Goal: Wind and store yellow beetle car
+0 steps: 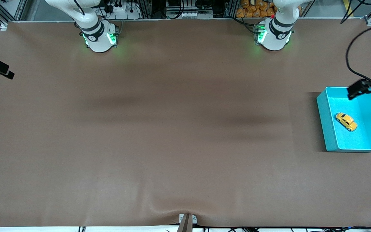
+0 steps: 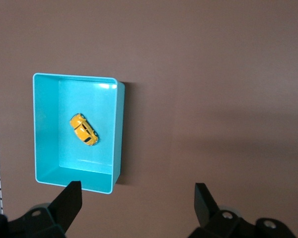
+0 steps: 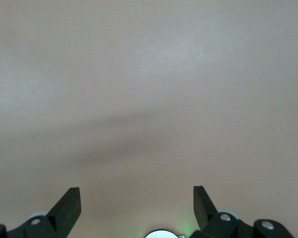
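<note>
The yellow beetle car [image 1: 346, 121] stands on its wheels inside the turquoise bin [image 1: 326, 129] at the left arm's end of the table. It also shows in the left wrist view [image 2: 84, 129], in the bin [image 2: 118, 129]. My left gripper [image 2: 136, 191] is open and empty, high up over the table beside the bin; in the front view it [image 1: 356, 91] shows over the bin's edge. My right gripper [image 3: 136, 196] is open and empty, high over bare table at the right arm's end, and shows at the edge of the front view [image 1: 5, 72].
The brown table cover [image 1: 172, 129] has a small raised fold at its edge nearest the front camera. The two arm bases [image 1: 100, 37] stand along the opposite edge. A black cable [image 1: 349, 61] hangs above the table near the bin.
</note>
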Available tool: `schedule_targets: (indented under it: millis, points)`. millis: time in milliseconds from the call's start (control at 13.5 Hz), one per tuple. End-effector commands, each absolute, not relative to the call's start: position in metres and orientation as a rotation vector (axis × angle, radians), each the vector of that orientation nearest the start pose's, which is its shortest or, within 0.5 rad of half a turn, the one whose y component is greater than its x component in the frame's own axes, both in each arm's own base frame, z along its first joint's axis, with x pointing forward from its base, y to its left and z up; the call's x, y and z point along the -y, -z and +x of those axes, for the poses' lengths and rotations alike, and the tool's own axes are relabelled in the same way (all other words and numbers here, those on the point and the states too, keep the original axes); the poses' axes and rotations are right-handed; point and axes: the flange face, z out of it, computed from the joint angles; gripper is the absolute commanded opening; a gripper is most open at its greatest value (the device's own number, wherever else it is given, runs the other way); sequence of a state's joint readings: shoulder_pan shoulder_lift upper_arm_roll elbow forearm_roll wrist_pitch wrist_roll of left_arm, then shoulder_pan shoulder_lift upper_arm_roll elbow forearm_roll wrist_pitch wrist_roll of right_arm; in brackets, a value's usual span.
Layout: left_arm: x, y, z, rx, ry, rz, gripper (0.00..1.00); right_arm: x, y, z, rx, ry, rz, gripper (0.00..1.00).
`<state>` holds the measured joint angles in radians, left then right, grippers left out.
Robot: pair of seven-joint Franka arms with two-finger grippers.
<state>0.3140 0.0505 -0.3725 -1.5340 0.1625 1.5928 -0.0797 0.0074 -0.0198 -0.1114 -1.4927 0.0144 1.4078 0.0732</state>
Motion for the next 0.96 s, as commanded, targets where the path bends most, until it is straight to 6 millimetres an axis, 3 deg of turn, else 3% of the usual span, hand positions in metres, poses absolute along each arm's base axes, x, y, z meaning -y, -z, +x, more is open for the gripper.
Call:
schedule_targets:
  millis: [0, 223, 519, 668, 890]
  points:
    - [0.048, -0.645, 0.558, -0.027, 0.030, -3.009, 1.00, 0.056, -0.661, 0.527, -0.303, -0.100, -3.103, 1.00]
    - [0.074, -0.645, 0.552, 0.099, -0.006, -3.148, 1.00, 0.056, -0.660, 0.528, -0.304, -0.103, -3.103, 1.00]
    - [0.079, -0.665, 0.544, -0.115, 0.037, -3.172, 1.00, 0.056, -0.660, 0.528, -0.304, -0.103, -3.103, 1.00]
    - [0.072, -0.675, 0.534, -0.099, 0.031, -3.151, 1.00, 0.056, -0.660, 0.528, -0.304, -0.103, -3.103, 1.00]
    - [0.080, -0.661, 0.531, -0.131, -0.068, -3.127, 1.00, 0.056, -0.660, 0.528, -0.304, -0.103, -3.103, 1.00]
